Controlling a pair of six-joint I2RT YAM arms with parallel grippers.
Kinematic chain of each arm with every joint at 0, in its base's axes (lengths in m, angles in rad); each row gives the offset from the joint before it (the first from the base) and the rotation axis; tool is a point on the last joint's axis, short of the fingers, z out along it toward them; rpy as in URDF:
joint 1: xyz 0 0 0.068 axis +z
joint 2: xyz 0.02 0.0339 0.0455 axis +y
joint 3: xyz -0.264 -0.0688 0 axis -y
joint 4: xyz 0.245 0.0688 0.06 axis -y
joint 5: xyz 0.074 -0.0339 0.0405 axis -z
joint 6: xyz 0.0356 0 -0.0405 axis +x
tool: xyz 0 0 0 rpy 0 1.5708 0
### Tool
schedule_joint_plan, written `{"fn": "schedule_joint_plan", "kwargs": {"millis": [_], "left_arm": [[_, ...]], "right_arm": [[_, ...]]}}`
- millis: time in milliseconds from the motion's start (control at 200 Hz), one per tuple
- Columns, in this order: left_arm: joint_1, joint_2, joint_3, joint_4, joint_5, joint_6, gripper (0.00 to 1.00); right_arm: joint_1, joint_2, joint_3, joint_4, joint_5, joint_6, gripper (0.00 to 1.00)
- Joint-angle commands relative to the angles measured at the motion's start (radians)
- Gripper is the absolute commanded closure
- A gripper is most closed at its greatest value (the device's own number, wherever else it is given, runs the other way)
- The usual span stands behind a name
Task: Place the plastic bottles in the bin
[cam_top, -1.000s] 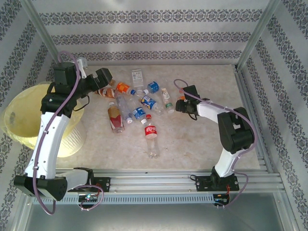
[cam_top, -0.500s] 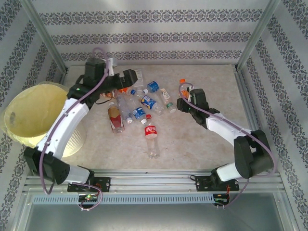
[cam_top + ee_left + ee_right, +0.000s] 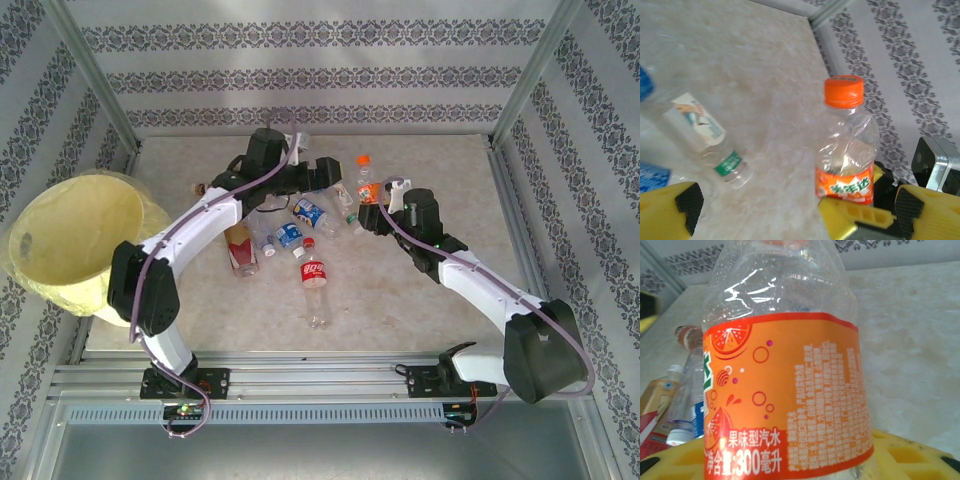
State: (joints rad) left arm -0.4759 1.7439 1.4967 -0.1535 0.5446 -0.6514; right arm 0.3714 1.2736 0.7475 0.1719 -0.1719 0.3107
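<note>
An orange-label bottle point(image 3: 367, 186) with an orange cap stands upright, and my right gripper point(image 3: 372, 212) is shut on its lower part. The right wrist view has its label point(image 3: 785, 395) up close above my right gripper point(image 3: 790, 467). My left gripper point(image 3: 333, 180) hangs open just left of it. In the left wrist view the same bottle point(image 3: 846, 150) stands ahead of my open left gripper point(image 3: 795, 210), towards its right finger. Several more bottles lie in a pile point(image 3: 290, 225). The pale-yellow bin point(image 3: 60, 235) sits at the far left.
A red-label bottle point(image 3: 313, 282) lies alone in front of the pile, and a brown-label one point(image 3: 240, 250) at its left. A clear bottle with a green band point(image 3: 707, 135) lies below the left gripper. Metal frame posts and patterned walls enclose the table point(image 3: 420, 290).
My left arm has swung from beside the bin across to the middle, ending next to the orange bottle. My right arm has stretched out, carrying that bottle a little left and farther back.
</note>
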Motion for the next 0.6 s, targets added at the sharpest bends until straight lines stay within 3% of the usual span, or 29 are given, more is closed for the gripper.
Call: {"fn": "schedule_joint_plan", "kwargs": {"millis": [0,145,385,510,595], "left_arm": [[-0.026,0.038,-0.002,0.263,0.126,-0.069,0.0],[-0.035,0.063,-0.042,0.431,0.153,-0.137,0.0],[-0.063,0.12,0.025,0.264,0.066,-0.104,0.0],[-0.084,0.152,0.052,0.257,0.106,-0.118,0.03],[-0.091,0.164,0.06,0.279,0.148,-0.13,0.11]], "right_arm": [[0.009,-0.02,-0.007,0.047,-0.093,-0.001,0.57],[0.017,-0.013,0.005,0.055,-0.143,0.011,0.57],[0.039,-0.002,0.024,0.095,-0.168,0.027,0.56],[0.048,0.007,0.048,0.079,-0.146,0.008,0.56],[0.048,0.015,0.069,0.067,-0.148,-0.008,0.56]]}}
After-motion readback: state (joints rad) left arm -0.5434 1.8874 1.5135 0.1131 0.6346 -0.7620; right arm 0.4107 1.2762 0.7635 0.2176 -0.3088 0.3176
